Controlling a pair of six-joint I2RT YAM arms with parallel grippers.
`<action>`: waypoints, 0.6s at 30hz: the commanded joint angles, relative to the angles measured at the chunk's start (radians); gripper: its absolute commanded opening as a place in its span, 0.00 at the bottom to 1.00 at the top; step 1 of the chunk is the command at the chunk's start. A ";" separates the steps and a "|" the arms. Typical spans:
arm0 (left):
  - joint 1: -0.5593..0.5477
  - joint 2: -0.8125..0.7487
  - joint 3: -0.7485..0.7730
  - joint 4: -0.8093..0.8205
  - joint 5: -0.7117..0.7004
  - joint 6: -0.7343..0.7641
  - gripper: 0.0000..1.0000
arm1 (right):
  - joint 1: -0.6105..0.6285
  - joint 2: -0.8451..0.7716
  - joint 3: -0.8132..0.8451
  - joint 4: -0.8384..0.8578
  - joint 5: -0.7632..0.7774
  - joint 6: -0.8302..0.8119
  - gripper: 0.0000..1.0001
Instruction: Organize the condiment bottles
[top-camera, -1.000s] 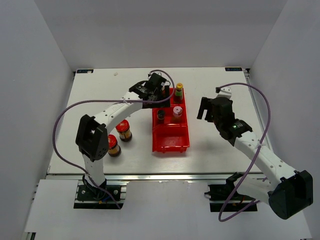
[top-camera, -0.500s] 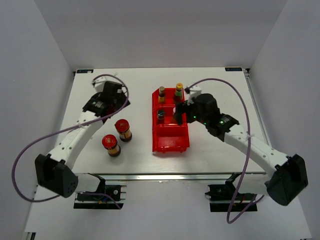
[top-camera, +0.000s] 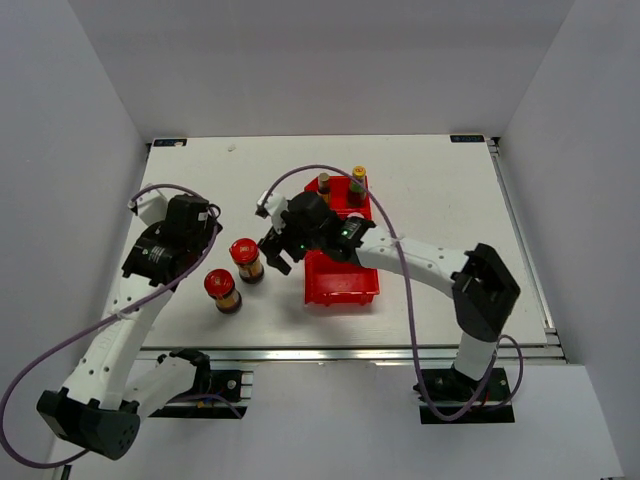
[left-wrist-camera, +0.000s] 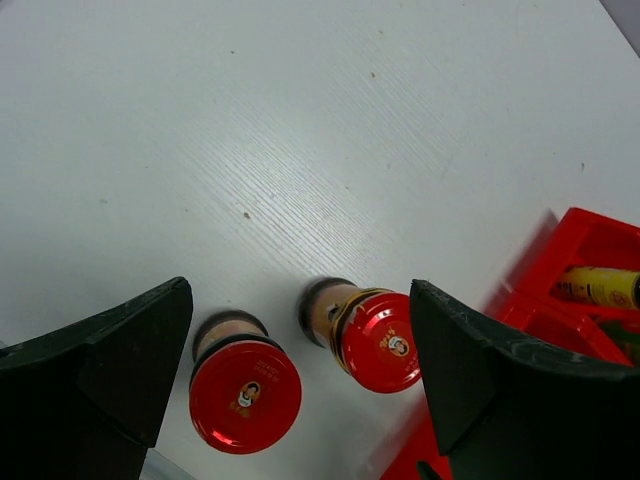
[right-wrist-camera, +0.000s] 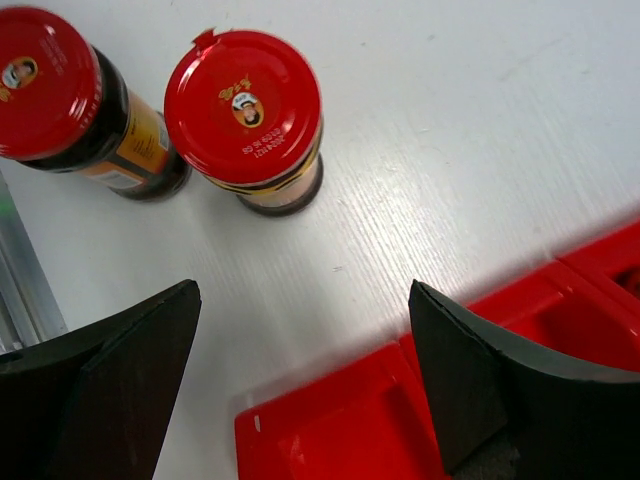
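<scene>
**Two jars.** The far jar (top-camera: 247, 258) and near jar (top-camera: 224, 290), both red-lidded, stood upright and close together on the table (top-camera: 180, 180), just left of the red tray (top-camera: 340, 296). A yellow-capped bottle (top-camera: 357, 185) stood at the tray's far end. The right gripper (right-wrist-camera: 305, 290) and left gripper (left-wrist-camera: 300, 300) both hovered beside the jars, fingers wide and holding nothing.

**Risk.** The arms could meet over one jar, or a finger could tip its neighbour. The right arm apparently hid the tray's middle.

**Room.** Bare table lay left and far, and the near edge was close.
</scene>
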 joint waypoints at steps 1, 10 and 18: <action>0.011 -0.010 0.004 -0.050 -0.075 -0.028 0.98 | 0.031 0.043 0.075 -0.021 -0.063 -0.062 0.89; 0.106 0.054 -0.011 0.000 0.029 0.016 0.98 | 0.063 0.163 0.101 0.129 -0.141 -0.083 0.89; 0.150 0.039 -0.032 0.043 0.110 0.060 0.98 | 0.094 0.253 0.128 0.265 -0.094 -0.095 0.89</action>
